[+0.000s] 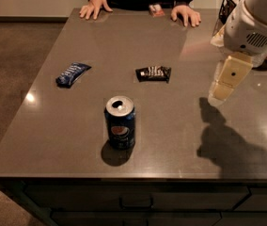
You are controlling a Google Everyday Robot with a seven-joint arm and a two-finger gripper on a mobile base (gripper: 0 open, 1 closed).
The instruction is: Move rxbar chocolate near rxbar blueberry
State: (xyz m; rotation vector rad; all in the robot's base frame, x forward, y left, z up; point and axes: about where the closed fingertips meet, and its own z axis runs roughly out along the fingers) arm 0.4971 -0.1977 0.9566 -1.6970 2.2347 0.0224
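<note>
The rxbar chocolate (153, 73), a flat black wrapper with white lettering, lies near the middle of the grey table (180, 135). The rxbar blueberry (72, 74), a dark blue wrapper, lies at the left side of the table. My gripper (221, 92) hangs above the table at the right, well to the right of the black bar and a little nearer the front. It holds nothing that I can see.
An upright blue Pepsi can (120, 122) stands in front of the two bars. A person's hands (95, 6) rest on the far edge, with a small item (156, 10) between them. A black wire basket (230, 6) stands at the back right.
</note>
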